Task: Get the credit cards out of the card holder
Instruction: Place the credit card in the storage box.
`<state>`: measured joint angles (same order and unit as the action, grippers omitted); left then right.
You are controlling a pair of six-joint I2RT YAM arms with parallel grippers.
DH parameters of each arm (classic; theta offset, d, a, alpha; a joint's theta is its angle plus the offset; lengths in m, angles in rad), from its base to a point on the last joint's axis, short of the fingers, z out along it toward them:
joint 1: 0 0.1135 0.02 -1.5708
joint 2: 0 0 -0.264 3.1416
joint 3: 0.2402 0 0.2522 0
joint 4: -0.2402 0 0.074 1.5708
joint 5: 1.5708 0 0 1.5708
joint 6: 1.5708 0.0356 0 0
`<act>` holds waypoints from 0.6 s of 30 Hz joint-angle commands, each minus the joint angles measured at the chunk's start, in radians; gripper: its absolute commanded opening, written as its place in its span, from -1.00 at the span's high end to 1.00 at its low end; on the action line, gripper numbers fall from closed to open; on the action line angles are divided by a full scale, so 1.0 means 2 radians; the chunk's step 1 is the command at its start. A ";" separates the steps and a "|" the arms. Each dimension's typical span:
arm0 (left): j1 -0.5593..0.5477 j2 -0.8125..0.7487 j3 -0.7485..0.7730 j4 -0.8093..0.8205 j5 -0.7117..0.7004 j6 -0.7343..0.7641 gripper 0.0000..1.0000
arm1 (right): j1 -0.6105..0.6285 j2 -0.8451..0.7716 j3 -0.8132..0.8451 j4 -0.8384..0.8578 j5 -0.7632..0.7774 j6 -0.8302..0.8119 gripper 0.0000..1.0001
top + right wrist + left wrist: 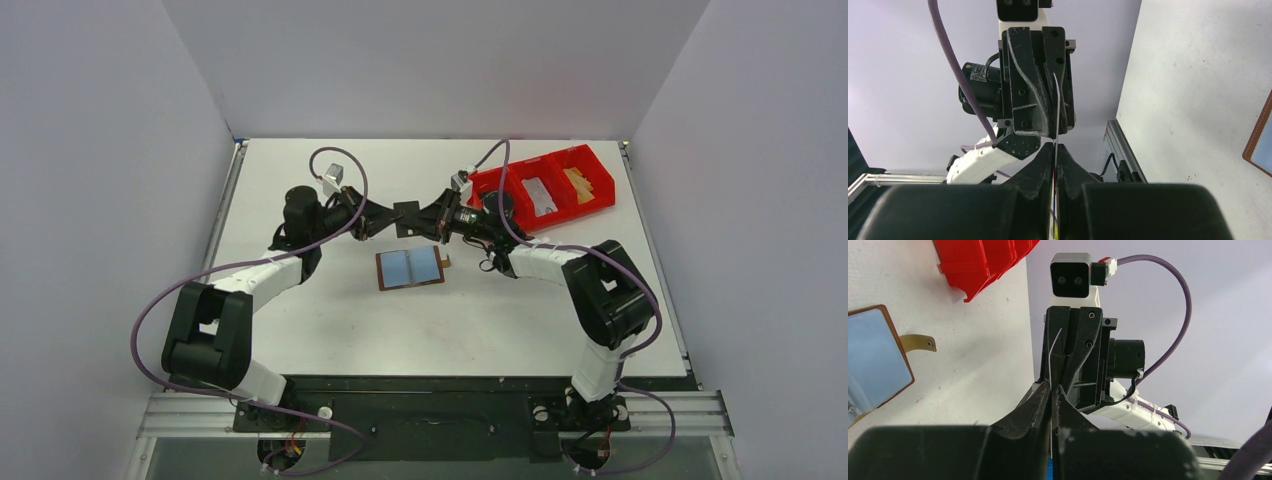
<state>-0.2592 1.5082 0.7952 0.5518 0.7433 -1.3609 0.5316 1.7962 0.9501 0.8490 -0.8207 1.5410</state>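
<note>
Between the left gripper (pixel 393 222) and the right gripper (pixel 425 222), both clamped on it from opposite sides, a black card (pixel 409 213) is held just beyond the opened card holder (pixel 410 268), so one card is judged out, though whether others are left inside cannot be told.

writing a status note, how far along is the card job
Done: card holder lies open; the red bin holds flat pieces. In hand: left gripper and right gripper both clamp one black card in mid-air. Left: setting it down; whether more cards sit in the pockets cannot be told.
</note>
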 commanded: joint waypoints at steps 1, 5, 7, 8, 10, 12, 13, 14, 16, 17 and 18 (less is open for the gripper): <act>0.000 0.004 -0.001 -0.003 0.005 0.010 0.81 | 0.002 -0.006 0.000 0.073 -0.008 0.010 1.00; 0.005 -0.011 0.011 -0.086 -0.011 0.067 0.40 | -0.009 -0.026 0.000 -0.002 -0.003 -0.051 1.00; 0.008 -0.023 0.027 -0.154 -0.034 0.109 0.32 | -0.018 -0.044 0.009 -0.095 0.006 -0.119 1.00; 0.009 -0.026 0.034 -0.176 -0.042 0.123 0.31 | -0.022 -0.058 0.024 -0.135 0.019 -0.148 1.00; 0.009 -0.034 0.059 -0.250 -0.068 0.172 0.28 | -0.032 -0.078 0.057 -0.289 0.057 -0.255 1.00; 0.009 -0.040 0.081 -0.324 -0.095 0.212 0.26 | -0.042 -0.092 0.093 -0.417 0.105 -0.341 1.00; 0.009 -0.041 0.093 -0.358 -0.111 0.233 0.25 | -0.048 -0.097 0.105 -0.489 0.122 -0.385 1.00; 0.009 -0.042 0.103 -0.371 -0.116 0.244 0.25 | -0.055 -0.098 0.130 -0.549 0.162 -0.408 1.00; 0.009 -0.042 0.112 -0.401 -0.126 0.267 0.24 | -0.065 -0.098 0.162 -0.615 0.219 -0.459 1.00; 0.009 -0.042 0.114 -0.414 -0.131 0.278 0.23 | -0.068 -0.098 0.170 -0.630 0.237 -0.483 1.00; 0.008 -0.044 0.116 -0.419 -0.132 0.283 0.23 | -0.075 -0.097 0.185 -0.655 0.267 -0.493 1.00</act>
<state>-0.2462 1.4635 0.9661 -0.1120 0.5495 -0.9470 0.4175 1.6524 1.2060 -0.0898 -0.5529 0.8516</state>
